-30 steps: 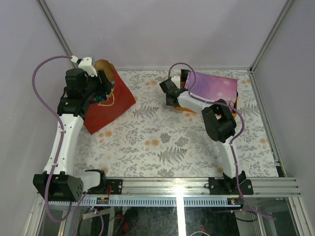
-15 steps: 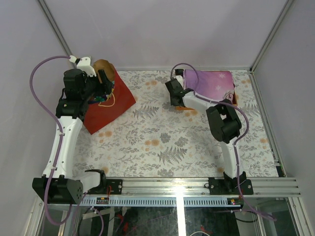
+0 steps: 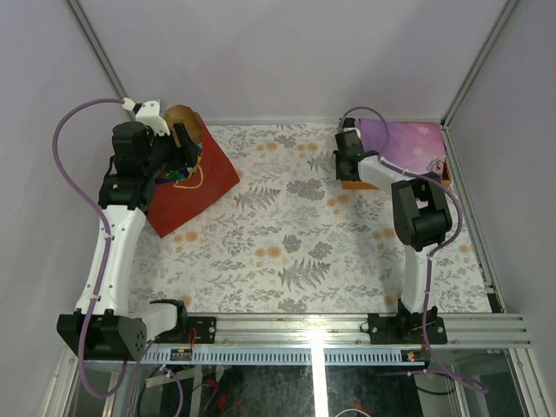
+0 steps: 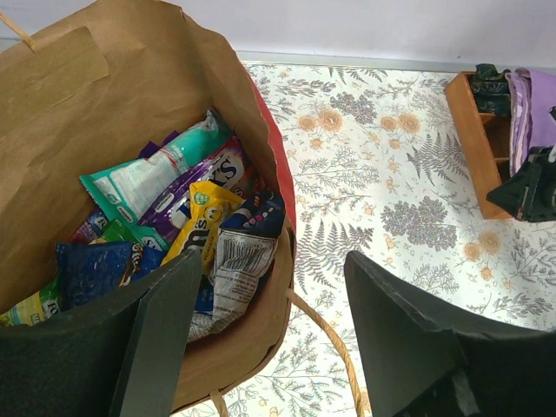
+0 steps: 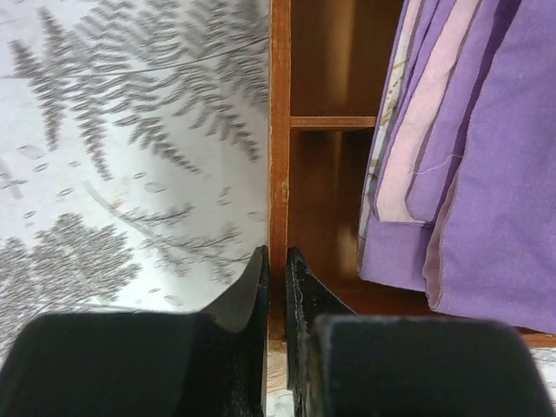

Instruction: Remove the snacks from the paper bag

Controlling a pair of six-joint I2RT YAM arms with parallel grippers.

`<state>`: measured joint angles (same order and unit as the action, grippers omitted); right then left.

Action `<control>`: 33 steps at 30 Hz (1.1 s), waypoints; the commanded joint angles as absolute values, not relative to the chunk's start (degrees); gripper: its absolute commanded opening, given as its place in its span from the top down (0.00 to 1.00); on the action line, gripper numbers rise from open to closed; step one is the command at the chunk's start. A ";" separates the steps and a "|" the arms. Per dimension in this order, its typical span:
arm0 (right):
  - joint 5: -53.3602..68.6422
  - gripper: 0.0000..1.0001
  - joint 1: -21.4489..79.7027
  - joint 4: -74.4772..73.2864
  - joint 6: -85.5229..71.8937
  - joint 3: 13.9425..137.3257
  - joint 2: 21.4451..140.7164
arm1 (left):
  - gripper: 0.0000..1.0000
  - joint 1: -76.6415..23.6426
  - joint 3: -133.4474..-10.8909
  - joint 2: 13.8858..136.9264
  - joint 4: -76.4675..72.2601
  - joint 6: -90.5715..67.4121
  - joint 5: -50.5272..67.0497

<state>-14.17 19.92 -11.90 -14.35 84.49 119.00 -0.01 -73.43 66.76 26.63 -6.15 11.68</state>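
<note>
Two arms out, both working at the far side of the table [image 3: 287,252]. My left gripper [image 4: 271,287] is spread wide above the mouth of the bag [image 4: 104,130], gripping nothing. Its loop handle [image 4: 334,339] runs under my fingers. Snacks [image 4: 191,217] are piled inside against the brown wall. My right gripper [image 5: 276,261] is clamped on the tray [image 5: 280,130] wall, far right corner. Beyond it, a purple cloth [image 5: 486,174] covers most compartments.

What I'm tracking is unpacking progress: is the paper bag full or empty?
Far from empty: the left wrist view shows many snacks piled inside the paper bag.
</note>
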 commanded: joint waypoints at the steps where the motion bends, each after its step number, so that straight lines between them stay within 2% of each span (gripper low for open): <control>1: -15.90 1.00 16.32 -10.73 -8.35 84.70 115.67 | 0.33 -0.37 -74.60 66.67 24.63 -6.32 13.84; 11: -7.35 1.00 13.75 -15.31 -2.74 91.93 120.28 | 0.33 -0.37 -75.91 65.93 25.83 -6.24 11.50; 24: 1.94 1.00 8.88 -16.63 0.16 93.13 118.94 | 0.32 -0.42 -77.36 67.75 26.12 -7.12 12.10; 25: 2.85 0.96 8.71 -17.41 0.43 93.94 118.40 | 0.32 -0.49 -77.90 67.94 26.75 -7.12 12.00; 26: 3.50 0.84 8.63 -18.35 0.73 94.30 117.65 | 0.32 -0.52 -78.47 68.08 27.10 -7.12 11.84; 28: 4.73 0.41 8.57 -19.47 0.92 94.34 115.14 | 0.31 -0.58 -79.33 68.06 27.33 -6.99 11.49; 30: 5.72 0.12 8.59 -19.03 0.58 94.32 111.42 | 0.26 -0.53 -80.11 68.23 27.18 -6.67 10.69; 31: 5.98 0.03 8.60 -18.79 0.28 94.01 109.48 | 0.23 -0.55 -80.47 68.46 27.23 -6.27 9.92; 33: 6.61 0.01 8.65 -18.27 -0.34 93.30 105.12 | 0.20 -0.52 -81.03 69.43 27.33 -5.26 8.02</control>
<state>3.27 8.69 -19.66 -0.99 90.85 117.16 -0.14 -78.13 68.45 27.57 -6.68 11.35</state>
